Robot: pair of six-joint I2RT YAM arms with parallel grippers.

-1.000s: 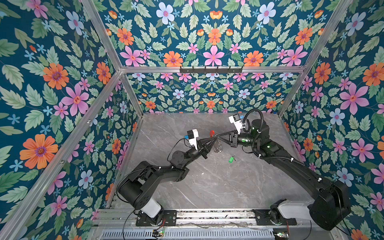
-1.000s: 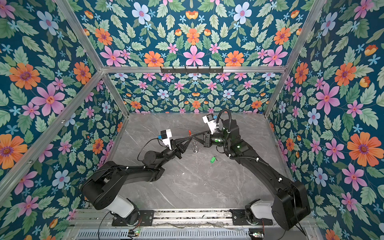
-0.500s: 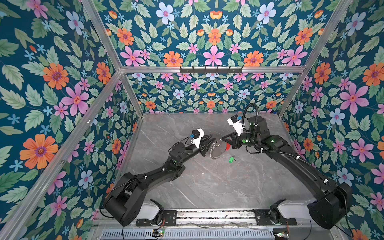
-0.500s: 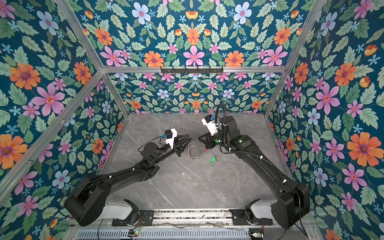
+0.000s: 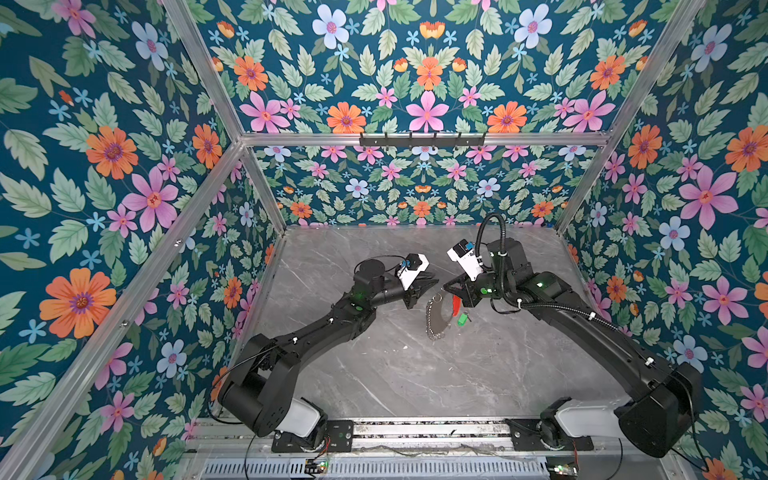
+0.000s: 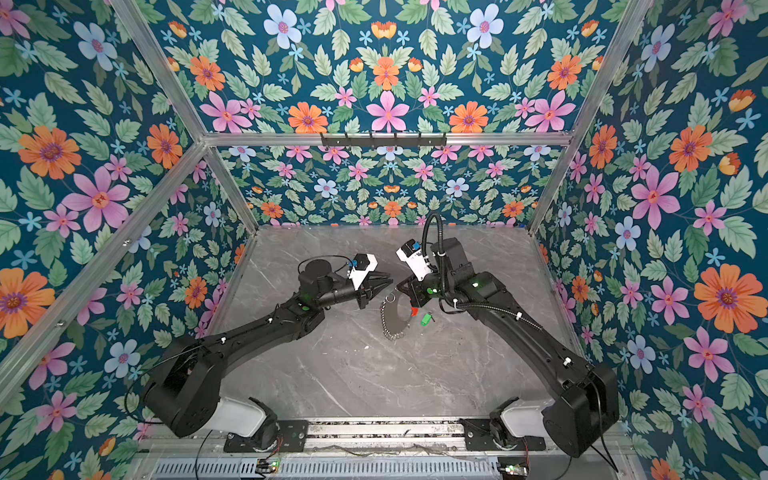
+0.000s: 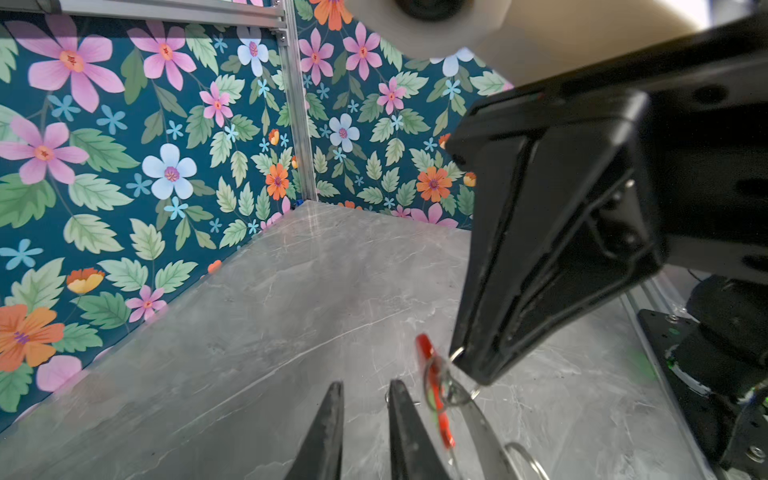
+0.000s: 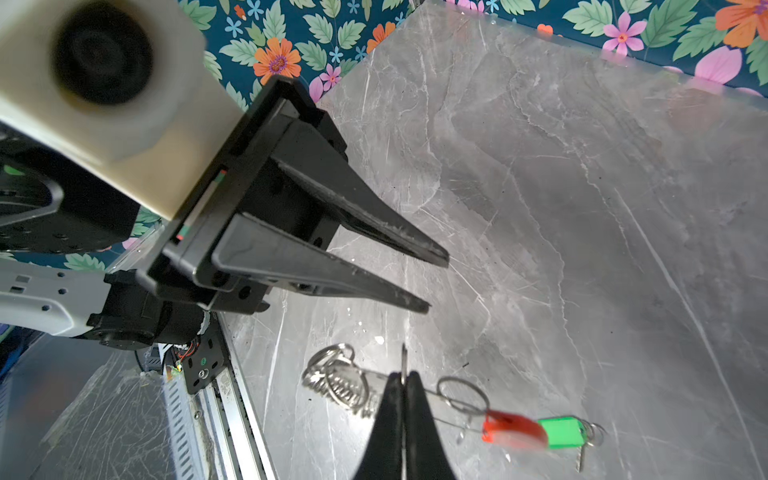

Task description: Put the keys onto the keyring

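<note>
Jaws: right gripper (image 8: 404, 376) is clenched on the keyring (image 8: 345, 384), fingertips pinching its thin grey rim edge-on. Left gripper (image 8: 436, 282) is released: narrow gap between the fingers, nothing in it.

Both top views: the two gripper tips face each other over the back half of the table (image 5: 395, 374), close but apart. Left gripper (image 5: 434, 282) sits just beside the keyring's upper end, not touching it as far as I can see.

Keyring (image 5: 436, 320) hangs from the right gripper (image 5: 446, 286) and reads as a grey crescent running toward the near edge. Small silver loops (image 5: 430, 328) bunch along its left and lower rim. Red arc (image 5: 456, 305) is on the right side, right under the right gripper. Can't tell if the lower end rests on the table.

Key (image 5: 462, 320): green head lies on the table just right of the red arc. Right wrist view shows head (image 8: 561, 432) next to the blurred arc, thin shaft sticking out past it. Can't tell if key and arc touch.
</note>
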